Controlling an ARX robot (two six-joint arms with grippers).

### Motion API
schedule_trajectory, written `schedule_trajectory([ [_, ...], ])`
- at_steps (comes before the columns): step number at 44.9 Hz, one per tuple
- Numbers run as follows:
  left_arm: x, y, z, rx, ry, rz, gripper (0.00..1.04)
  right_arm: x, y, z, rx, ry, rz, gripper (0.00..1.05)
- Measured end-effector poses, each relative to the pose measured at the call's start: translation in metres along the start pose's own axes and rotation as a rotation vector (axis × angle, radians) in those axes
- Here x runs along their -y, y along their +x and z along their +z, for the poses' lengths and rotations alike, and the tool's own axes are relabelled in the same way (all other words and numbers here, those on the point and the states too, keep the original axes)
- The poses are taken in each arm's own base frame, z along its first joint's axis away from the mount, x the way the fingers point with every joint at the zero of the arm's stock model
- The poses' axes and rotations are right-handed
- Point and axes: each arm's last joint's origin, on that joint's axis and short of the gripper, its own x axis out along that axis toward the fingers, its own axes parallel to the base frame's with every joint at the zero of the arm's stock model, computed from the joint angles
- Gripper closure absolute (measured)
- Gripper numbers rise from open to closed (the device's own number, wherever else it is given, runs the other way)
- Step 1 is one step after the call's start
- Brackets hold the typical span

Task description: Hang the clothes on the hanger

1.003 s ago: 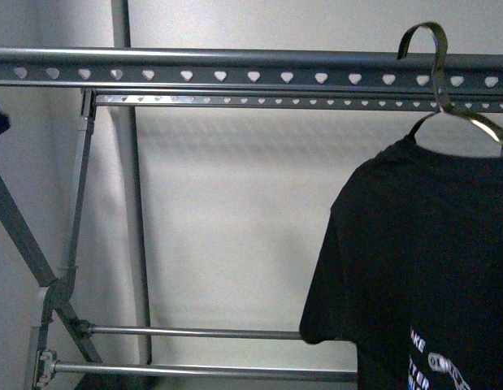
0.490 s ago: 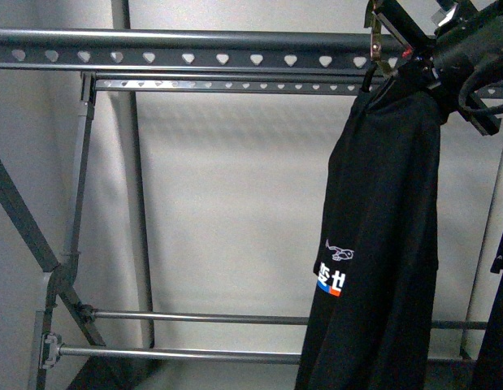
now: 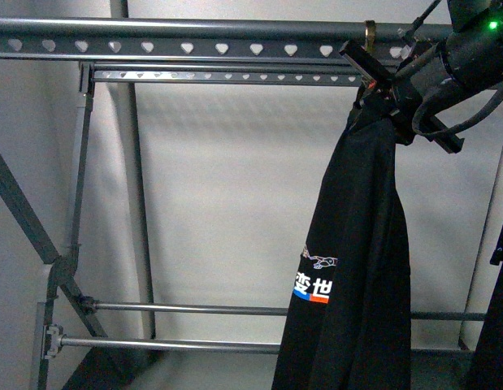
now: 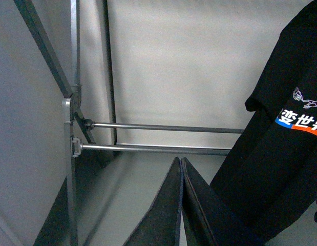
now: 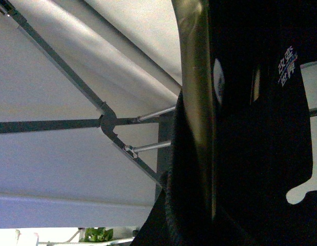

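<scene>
Black T-shirt, limp, under heart-punched grey metal rack, right gripper clamping collar, left gripper closed

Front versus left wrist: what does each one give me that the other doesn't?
Front only: the rack's top rail with its heart holes, the hook over it, and the right claw up at the collar. Left wrist only: the left claw, shut and holding nothing. Both: the hanging shirt with its blue-red print, and the rack's lower bars.
</scene>
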Motion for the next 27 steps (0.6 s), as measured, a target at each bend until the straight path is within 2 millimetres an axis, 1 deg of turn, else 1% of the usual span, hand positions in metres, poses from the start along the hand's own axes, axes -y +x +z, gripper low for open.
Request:
schedule_trajectory([
  [5, 0.0, -0.007, -0.004, -0.001, 0.0, 0.0, 1.01, 0.004, 0.003, -0.012, 0.004, -0.029, 0.008, 1.01],
  [8, 0.0, -0.01, -0.006, 0.001, 0.0, 0.0, 1.01, 0.008, 0.0, -0.019, 0.013, -0.067, 0.008, 0.88],
  [11, 0.0, -0.013, -0.009, 0.016, 0.002, 0.0, 1.01, 0.012, -0.012, -0.022, 0.066, -0.112, -0.006, 0.72],
  [13, 0.0, -0.015, -0.008, 0.019, 0.002, 0.0, 1.01, 0.015, -0.029, -0.019, 0.128, -0.139, -0.003, 0.61],
  [17, 0.0, -0.018, -0.008, 0.023, 0.003, 0.0, 1.01, 0.018, -0.06, -0.014, 0.23, -0.179, 0.008, 0.47],
  [21, 0.0, -0.02, -0.007, 0.027, 0.003, 0.0, 1.01, 0.024, -0.102, -0.012, 0.329, -0.216, 0.022, 0.33],
  [24, 0.0, -0.022, -0.007, 0.026, 0.003, 0.0, 1.01, 0.03, -0.135, -0.014, 0.401, -0.258, 0.024, 0.23],
  [27, 0.0, -0.024, -0.007, 0.026, 0.003, 0.0, 1.01, 0.039, -0.167, -0.022, 0.475, -0.304, 0.011, 0.12],
])
